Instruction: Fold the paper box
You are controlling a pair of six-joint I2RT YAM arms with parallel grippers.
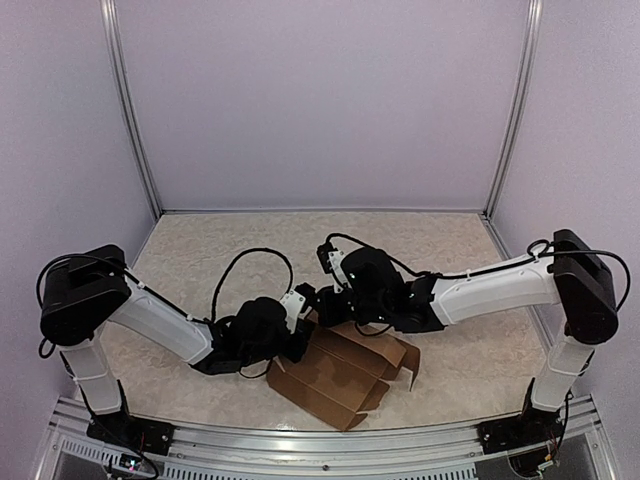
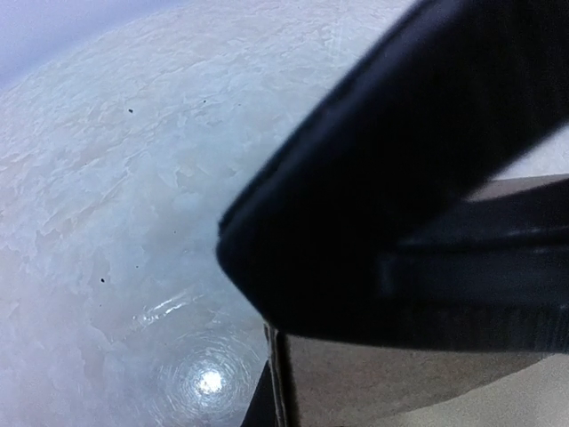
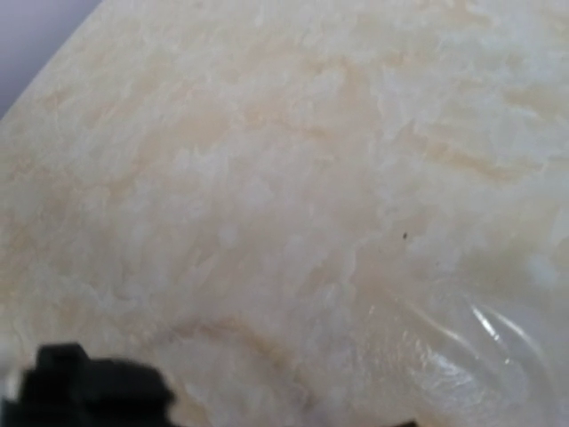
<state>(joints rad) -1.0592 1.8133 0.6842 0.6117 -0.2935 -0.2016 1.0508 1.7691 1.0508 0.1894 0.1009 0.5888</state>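
Left gripper (image 1: 299,343): jaws closed, tips low at the left edge of the paper box (image 1: 345,376); its black finger (image 2: 373,178) lies right over the cardboard, but whether a flap is pinched cannot be told.
Right gripper (image 1: 316,298): jaws closed, nothing seen in them, just above the box's upper left corner.
Paper box: brown, partly unfolded, flat on the table (image 1: 200,250) between the two arms.

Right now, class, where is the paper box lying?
In the top view the paper box lies at the near middle of the table, its left end at the left pincer, just nearer than the right pincer.
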